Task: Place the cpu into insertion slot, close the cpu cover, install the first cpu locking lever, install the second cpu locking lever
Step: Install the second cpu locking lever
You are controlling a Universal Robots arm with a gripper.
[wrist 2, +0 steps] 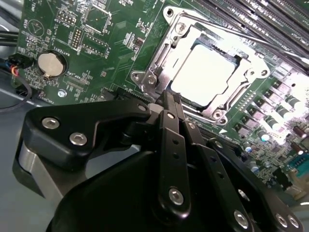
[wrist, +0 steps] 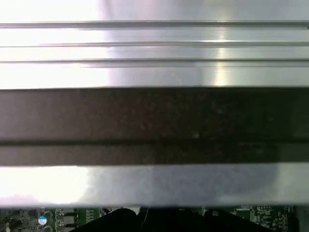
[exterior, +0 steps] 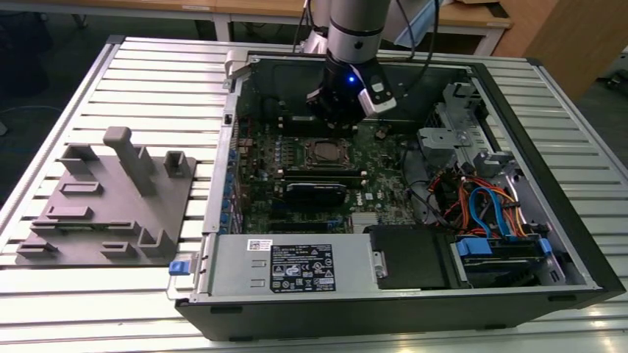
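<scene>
exterior view: our gripper hangs just above the slot | second wrist view: cpu sits in the slot, cover down around it, jaws pinched together and empty | first wrist view: case wall | risk: an unlatched lever could let the cover spring up

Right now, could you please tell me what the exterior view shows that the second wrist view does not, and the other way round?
Only the exterior view takes in the whole open computer case, the grey fixture block on the slatted table, and the arm above the board.

Only the second wrist view shows, close up, the cpu seated under the closed cpu cover, a coin cell, and the hand closed beside the socket.

Both show the green motherboard and the insertion slot.
</scene>
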